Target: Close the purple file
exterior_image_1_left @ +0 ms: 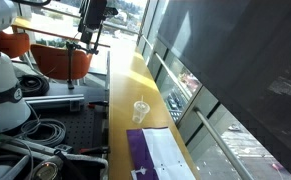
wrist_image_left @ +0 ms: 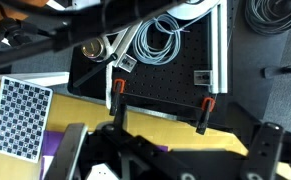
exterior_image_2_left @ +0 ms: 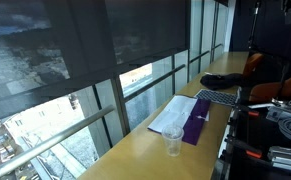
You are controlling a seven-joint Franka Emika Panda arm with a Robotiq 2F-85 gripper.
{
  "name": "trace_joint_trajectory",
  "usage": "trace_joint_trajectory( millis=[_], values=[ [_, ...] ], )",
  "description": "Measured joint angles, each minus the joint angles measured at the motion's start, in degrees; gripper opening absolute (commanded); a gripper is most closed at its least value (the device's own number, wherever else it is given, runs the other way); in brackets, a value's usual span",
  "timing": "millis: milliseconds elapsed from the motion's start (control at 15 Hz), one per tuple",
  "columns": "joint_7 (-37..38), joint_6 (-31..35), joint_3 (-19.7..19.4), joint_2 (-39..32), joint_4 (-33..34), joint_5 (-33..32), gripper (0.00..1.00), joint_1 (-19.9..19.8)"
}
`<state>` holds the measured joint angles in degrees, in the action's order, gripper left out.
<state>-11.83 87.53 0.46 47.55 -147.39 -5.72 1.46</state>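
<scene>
A long yellow wooden counter is seen running along a wall of windows in both exterior views. The flat rectangular purple file is laid open on it, spread flat, near one end of the counter. Its white pages are turned towards the window-side edge, and the bare purple cover is turned towards the opposite long edge. A small clear plastic cup is stood upright near one short edge of the file, about midway between the counter's two long edges. Beyond the file's other short edge, a black-and-white checkered board is laid flat on the counter.

In the wrist view, the dark two-fingered gripper is held above the counter's long edge away from the windows, over a black perforated plate with coiled grey cables. Its jaws are spread wide apart and nothing is held between them. A sliver of the purple file is visible beside the checkered board's corner, apart from the fingers.
</scene>
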Motion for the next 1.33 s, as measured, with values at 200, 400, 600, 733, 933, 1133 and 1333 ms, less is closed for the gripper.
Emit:
trace_joint_trajectory(
  millis=[200, 400, 600, 733, 933, 1133, 1333],
  values=[
    [0.0, 0.0, 0.0, 0.0, 0.0, 0.0, 1.0, 0.0],
    [0.0, 0.0, 0.0, 0.0, 0.0, 0.0, 1.0, 0.0],
    [0.0, 0.0, 0.0, 0.0, 0.0, 0.0, 1.0, 0.0],
    [0.0, 0.0, 0.0, 0.0, 0.0, 0.0, 1.0, 0.0],
    [0.0, 0.0, 0.0, 0.0, 0.0, 0.0, 1.0, 0.0],
    [0.0, 1.3, -0.8, -0.6, -0.7, -1.6, 1.0, -0.1],
    [-0.7, 8.0, -4.1, -2.2, -2.2, -6.7, 1.0, -0.7]
  ],
)
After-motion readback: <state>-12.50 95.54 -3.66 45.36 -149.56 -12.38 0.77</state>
